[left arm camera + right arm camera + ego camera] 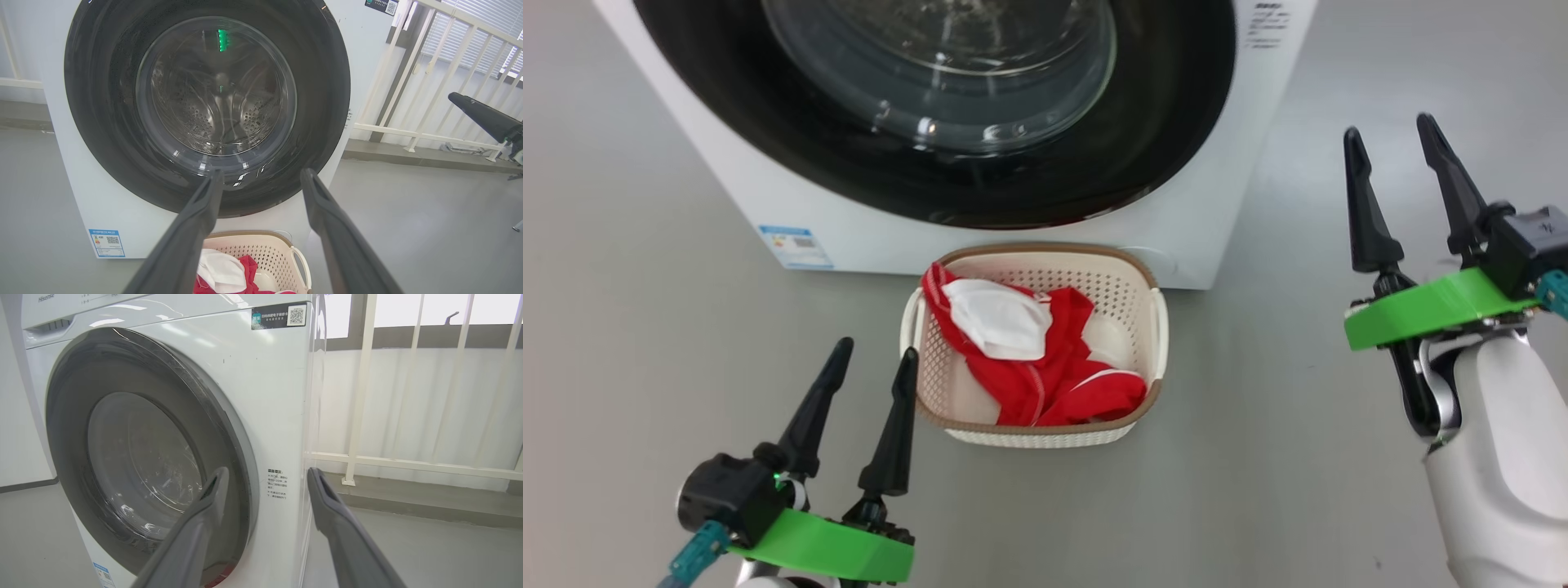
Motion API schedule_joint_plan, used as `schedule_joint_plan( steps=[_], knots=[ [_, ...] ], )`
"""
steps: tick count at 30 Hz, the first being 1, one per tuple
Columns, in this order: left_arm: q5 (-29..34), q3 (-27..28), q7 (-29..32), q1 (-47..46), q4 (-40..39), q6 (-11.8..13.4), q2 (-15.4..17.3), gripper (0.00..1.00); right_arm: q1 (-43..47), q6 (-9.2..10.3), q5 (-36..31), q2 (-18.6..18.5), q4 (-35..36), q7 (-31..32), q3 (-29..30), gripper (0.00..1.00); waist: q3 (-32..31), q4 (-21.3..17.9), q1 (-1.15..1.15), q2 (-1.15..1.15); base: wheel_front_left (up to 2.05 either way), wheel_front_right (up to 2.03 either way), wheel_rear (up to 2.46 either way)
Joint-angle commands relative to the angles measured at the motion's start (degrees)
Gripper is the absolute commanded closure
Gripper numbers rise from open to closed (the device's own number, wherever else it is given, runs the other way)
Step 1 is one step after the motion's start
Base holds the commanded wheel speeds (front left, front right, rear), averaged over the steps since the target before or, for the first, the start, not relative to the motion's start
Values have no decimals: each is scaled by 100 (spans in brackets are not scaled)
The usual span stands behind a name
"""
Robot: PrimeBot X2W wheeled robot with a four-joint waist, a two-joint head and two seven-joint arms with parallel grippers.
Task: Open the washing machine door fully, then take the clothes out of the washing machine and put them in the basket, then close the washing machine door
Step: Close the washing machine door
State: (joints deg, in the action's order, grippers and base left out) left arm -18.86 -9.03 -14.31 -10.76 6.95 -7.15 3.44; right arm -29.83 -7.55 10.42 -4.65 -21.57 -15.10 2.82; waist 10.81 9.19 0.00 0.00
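- The washing machine [727, 163] stands on the grey floor [621, 327]. Its washing machine door [1176, 122] looks closed flat against the front in both wrist views, though I cannot tell whether the latch has caught.
- Through the glass, the left wrist view shows a bare steel drum with no fabric in it.
- The basket [1094, 282] sits on the floor just in front of the machine's lower front edge, near the middle of it.
- The clothes [1029, 384] lie inside the basket. The red pieces are heaped toward its left and near sides, and the white cloth [1001, 318] lies on top of them.
- The left hand [876, 349] hovers just beside the basket's left wall, fingers spread wide and holding nothing.
- The right hand [1389, 128] hangs well apart to the right, off the machine's right corner. It is likewise spread wide and empty.
- The door is probably rigid and fairly heavy on its hinge. Its glossy black rim would be slick under hard fingertips, so a flat push on the rim is safer than one on the bulging glass.
- The clothes are probably light, limp and easy to snag. If they need shifting, a pinch on a raised fold should do.
- The basket looks like light, stiff plastic that would skid if nudged, and its two side handles are the places to hold it.
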Motion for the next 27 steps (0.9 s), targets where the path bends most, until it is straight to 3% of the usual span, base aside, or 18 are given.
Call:
schedule_joint_plan(
  steps=[1, 11, 27],
  knots=[
    [6, 264, -69, 27, -228, -34, 147, 0, 158, 6, -47, 80, 244, 10, -22, 0, -294, -314, 0, 0, 0, 0, 0],
    [165, 553, -69, 372, -389, -34, 197, 0, 1053, 6, 53, 131, 584, 10, 319, 0, -746, -733, 0, 0, 0, 0, 0],
    [346, 907, -69, 964, -401, -34, 297, 0, 2130, 6, -95, 146, 1110, 10, 467, 0, -1227, -1011, 0, 0, 0, 0, 0]
  ],
)
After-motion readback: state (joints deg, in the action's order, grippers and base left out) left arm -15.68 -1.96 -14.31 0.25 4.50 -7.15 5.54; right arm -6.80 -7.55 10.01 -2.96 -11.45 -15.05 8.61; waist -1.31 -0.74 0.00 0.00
